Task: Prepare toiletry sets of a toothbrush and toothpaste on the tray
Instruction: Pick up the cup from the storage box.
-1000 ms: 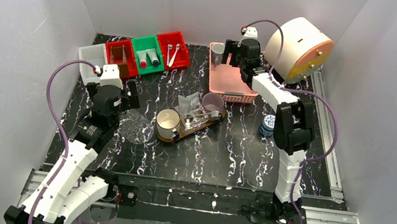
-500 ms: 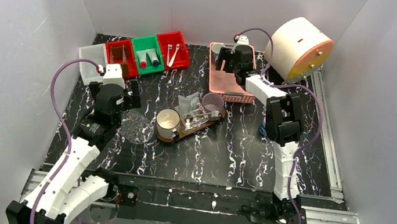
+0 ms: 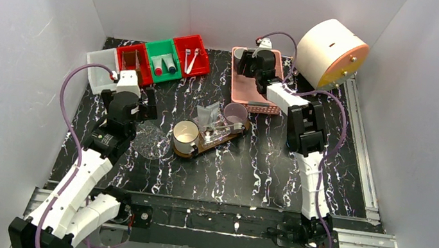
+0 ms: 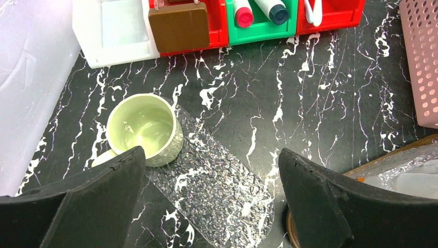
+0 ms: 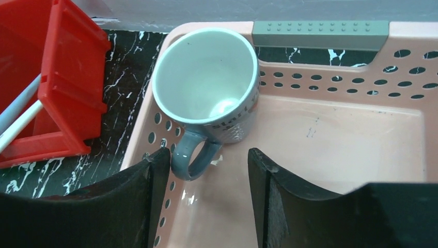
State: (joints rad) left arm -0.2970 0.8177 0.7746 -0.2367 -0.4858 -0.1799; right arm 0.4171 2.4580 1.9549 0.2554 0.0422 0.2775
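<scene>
The dark-brown tray (image 3: 217,141) lies mid-table with a cream-lined mug (image 3: 185,135), a purple mug (image 3: 236,112) and a clear plastic bag (image 3: 208,113) on it. My right gripper (image 5: 206,156) reaches into the pink basket (image 5: 335,150). Its jaws are open, and the handle of a grey-blue mug (image 5: 206,93) sits between them, close to the left finger (image 5: 147,196). My left gripper (image 4: 212,152) hangs wide open over a clear textured bag (image 4: 217,191), with a pale green mug (image 4: 143,128) by its left finger. Tubes (image 4: 243,14) and toothbrushes (image 3: 191,59) lie in bins.
At the back left stands a row of bins: white (image 3: 98,68), red with a brown block (image 4: 179,26), green (image 3: 164,58), red (image 3: 191,54). A large white drum (image 3: 329,52) stands at the back right. White walls enclose the table.
The right arm has reached further down into the basket, and its jaws have narrowed round the mug's handle. The left arm has shifted slightly and stays wide open.
</scene>
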